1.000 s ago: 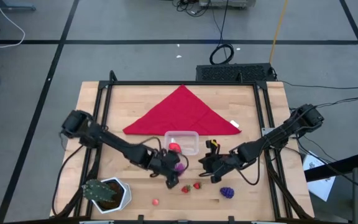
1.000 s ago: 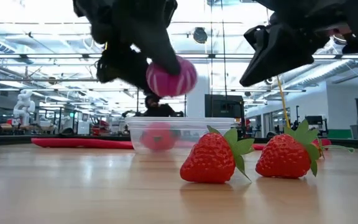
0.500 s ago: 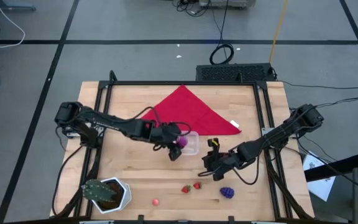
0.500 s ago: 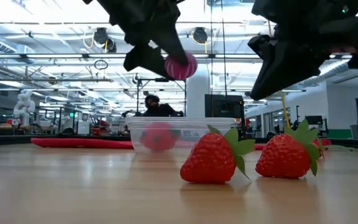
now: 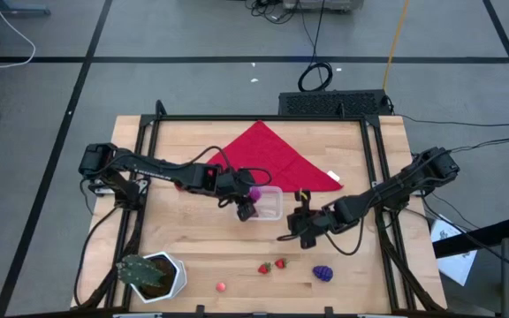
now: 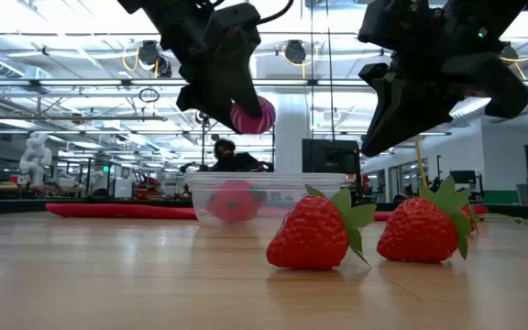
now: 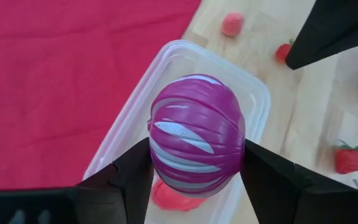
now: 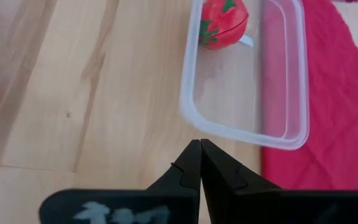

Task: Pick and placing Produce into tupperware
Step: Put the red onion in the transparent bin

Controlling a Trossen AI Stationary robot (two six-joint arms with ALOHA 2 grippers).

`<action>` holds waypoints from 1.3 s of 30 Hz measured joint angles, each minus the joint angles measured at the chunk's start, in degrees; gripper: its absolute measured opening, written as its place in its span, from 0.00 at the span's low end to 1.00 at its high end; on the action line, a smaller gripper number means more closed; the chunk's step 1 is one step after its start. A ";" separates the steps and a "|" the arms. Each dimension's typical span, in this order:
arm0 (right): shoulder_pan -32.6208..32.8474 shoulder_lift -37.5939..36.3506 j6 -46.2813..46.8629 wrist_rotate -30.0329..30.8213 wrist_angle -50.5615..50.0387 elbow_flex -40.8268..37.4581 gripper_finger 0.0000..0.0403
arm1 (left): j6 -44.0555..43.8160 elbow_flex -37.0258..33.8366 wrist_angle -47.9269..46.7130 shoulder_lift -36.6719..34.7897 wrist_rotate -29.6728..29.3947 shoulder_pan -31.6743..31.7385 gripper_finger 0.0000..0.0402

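- Carrying the purple ribbed ball (image 7: 196, 135), the left gripper (image 5: 246, 205) has swung from the table's front strip to just above the tupperware (image 5: 268, 202), its fingers clamped on the glossy ball
- Releasing looks next; one red tomato (image 8: 223, 23) already lies inside the clear, round-cornered tub
- Right gripper (image 5: 297, 226) waits beside it, fingers pressed together, empty

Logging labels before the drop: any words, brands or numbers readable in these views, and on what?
None can be read.
White marks on the right gripper body in its wrist view: too blurred to read.
The tupperware, the purple ball and the red cloth show no print.
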 joint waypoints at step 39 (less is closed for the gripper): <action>-2.23 -14.00 -5.85 -0.02 6.58 0.07 0.00 | 1.78 0.08 -4.50 6.31 -2.77 -0.76 0.54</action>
